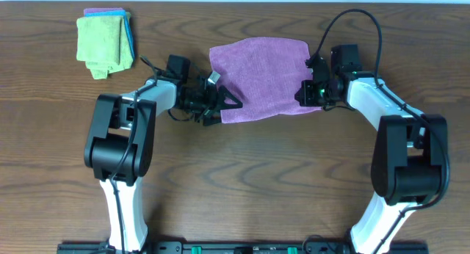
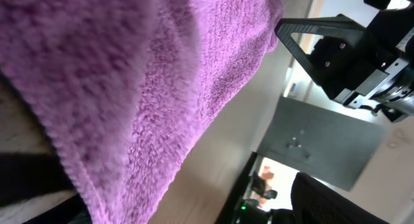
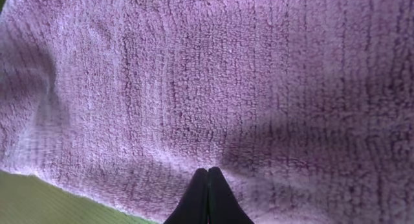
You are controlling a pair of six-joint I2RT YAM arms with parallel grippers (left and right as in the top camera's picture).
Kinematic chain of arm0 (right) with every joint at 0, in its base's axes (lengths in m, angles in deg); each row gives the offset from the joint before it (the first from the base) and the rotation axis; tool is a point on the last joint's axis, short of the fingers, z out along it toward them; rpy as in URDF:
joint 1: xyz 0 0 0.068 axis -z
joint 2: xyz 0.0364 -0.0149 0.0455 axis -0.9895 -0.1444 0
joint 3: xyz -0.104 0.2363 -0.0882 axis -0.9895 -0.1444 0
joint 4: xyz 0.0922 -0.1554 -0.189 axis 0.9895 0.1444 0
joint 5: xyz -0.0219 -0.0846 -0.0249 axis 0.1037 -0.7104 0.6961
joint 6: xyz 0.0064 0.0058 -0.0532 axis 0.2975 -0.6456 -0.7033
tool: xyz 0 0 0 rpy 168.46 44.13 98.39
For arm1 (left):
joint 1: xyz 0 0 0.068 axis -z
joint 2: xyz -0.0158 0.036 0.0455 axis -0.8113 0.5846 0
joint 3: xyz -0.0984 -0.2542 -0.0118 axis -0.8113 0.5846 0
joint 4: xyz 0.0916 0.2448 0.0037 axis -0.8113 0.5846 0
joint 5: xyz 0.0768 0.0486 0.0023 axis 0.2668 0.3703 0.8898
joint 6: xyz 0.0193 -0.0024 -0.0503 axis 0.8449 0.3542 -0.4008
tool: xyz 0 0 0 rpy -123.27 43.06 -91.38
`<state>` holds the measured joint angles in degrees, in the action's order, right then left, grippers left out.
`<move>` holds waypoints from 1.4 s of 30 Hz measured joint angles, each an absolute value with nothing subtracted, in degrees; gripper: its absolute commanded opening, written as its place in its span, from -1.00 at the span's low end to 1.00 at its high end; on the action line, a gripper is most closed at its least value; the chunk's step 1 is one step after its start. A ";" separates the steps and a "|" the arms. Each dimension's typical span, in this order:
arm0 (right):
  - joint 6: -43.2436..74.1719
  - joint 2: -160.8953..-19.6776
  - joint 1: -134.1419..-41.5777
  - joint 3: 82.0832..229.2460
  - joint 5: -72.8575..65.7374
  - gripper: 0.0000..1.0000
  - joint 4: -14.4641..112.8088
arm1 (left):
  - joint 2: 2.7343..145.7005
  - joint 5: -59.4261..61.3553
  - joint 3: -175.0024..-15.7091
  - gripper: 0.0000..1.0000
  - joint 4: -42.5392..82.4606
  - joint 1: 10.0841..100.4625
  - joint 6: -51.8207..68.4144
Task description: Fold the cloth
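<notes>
A purple cloth (image 1: 257,74) lies on the wooden table (image 1: 257,173) between my two arms. My left gripper (image 1: 218,100) is at its near left corner. In the left wrist view the cloth (image 2: 129,88) drapes right over the view and hides the fingers, so it appears gripped. My right gripper (image 1: 308,92) is at the near right corner. In the right wrist view its fingertips (image 3: 207,171) are pressed together against the cloth (image 3: 207,75), which fills the frame. The right gripper also shows in the left wrist view (image 2: 343,56).
A stack of folded cloths (image 1: 103,41), green on top with blue and pink under it, sits at the back left of the table. Both arm bases stand at the table's front edge.
</notes>
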<state>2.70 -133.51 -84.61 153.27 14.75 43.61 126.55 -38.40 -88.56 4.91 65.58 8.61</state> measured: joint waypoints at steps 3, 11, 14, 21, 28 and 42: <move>2.70 -133.51 -84.61 153.29 14.72 -0.98 43.81 | 123.45 -37.22 -88.56 0.74 5.11 65.58 9.29; 2.72 -133.51 -84.61 153.27 14.75 -0.97 43.98 | 116.26 -36.83 -88.58 0.80 5.83 65.58 9.51; 2.70 -133.51 -84.61 153.29 14.77 -0.98 44.13 | 116.26 -33.79 -88.56 0.79 11.29 65.58 10.32; 2.81 -133.51 -84.61 153.29 14.83 -0.97 44.59 | 116.26 -24.74 -88.51 0.73 22.11 65.58 15.26; 2.83 -133.51 -84.61 153.29 14.92 -0.97 45.25 | 116.26 -18.95 -88.51 0.76 21.90 65.62 16.50; 3.22 -133.51 -84.59 153.29 14.94 0.05 44.00 | 116.26 -12.67 -88.51 0.82 14.07 67.52 16.07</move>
